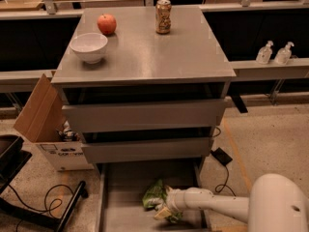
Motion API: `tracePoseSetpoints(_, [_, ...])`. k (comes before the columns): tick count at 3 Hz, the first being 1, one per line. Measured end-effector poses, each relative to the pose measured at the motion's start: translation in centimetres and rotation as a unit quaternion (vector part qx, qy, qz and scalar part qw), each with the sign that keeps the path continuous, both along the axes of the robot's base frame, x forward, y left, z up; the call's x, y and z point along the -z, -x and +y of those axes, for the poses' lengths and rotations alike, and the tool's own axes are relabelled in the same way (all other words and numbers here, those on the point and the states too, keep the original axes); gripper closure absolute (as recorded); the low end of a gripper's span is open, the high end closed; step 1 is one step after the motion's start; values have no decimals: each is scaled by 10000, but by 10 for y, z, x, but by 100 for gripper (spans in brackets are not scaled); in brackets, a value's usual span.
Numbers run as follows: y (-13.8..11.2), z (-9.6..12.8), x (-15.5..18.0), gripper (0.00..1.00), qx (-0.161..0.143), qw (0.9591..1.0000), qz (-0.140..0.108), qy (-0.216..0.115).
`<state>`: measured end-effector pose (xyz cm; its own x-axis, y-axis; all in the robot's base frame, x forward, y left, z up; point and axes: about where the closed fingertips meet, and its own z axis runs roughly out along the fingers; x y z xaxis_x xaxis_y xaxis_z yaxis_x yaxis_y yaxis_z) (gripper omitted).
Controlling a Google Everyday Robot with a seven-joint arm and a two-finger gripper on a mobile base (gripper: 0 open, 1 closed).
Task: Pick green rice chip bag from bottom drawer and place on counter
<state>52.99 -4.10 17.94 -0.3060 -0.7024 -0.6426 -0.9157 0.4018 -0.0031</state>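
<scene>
The green rice chip bag (153, 195) lies crumpled in the pulled-out bottom drawer (123, 197), right of the tray's middle. My gripper (164, 210) reaches in from the right on the white arm and is against the bag's right and lower side, partly covering it. The counter (159, 52) is the flat grey top of the cabinet above.
On the counter stand a white bowl (89, 46), a red apple (106, 23) and a drink can (163, 16). The two upper drawers (145, 115) are nearly closed. A cardboard box (46, 122) stands left of the cabinet. Cables (34, 204) and a black frame lie on the floor.
</scene>
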Motion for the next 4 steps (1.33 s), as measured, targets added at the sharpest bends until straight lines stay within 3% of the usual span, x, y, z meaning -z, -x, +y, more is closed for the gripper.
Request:
tracePoseSetpoints(2, [-4, 9, 37, 63, 20, 9991, 282, 324])
tracePoseSetpoints(3, [-3, 11, 38, 87, 4, 9990, 298, 329])
tracePoseSetpoints(4, [-2, 12, 39, 100, -3, 9990, 306, 324])
